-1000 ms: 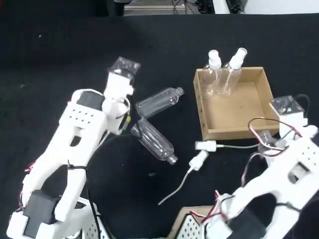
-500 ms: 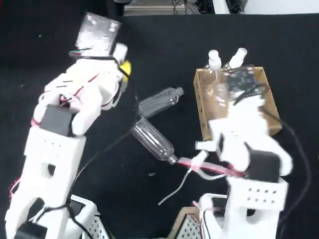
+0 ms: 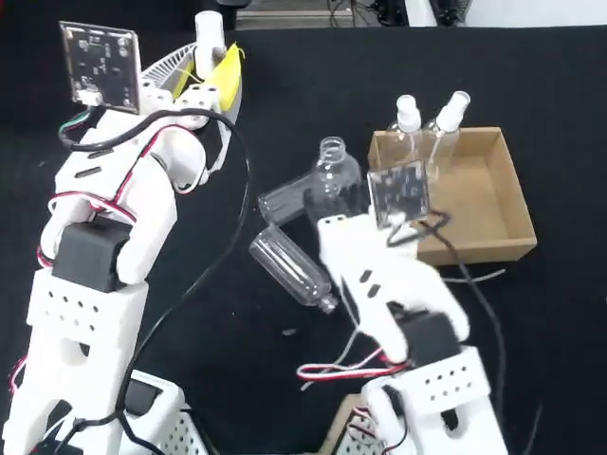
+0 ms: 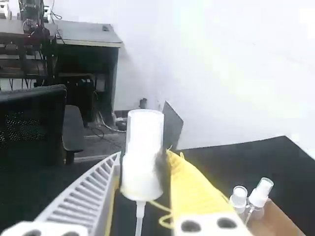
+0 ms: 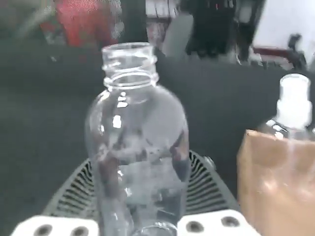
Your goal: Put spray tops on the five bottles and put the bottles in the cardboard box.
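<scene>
**Bottle up, top ready**

The open bottle [image 3: 334,175] stood neck-up, clenched in my right gripper [image 5: 140,194], just at nine o'clock of the cardboard box [image 3: 493,251]. I judged that pose let a top drop on. At its ten o'clock, my left gripper [image 3: 213,76] pinched a spray top [image 3: 208,33], tube down. Two uncapped bottles [image 3: 289,265] lay at seven o'clock, and two capped ones [image 3: 408,128] stood boxed.
</scene>
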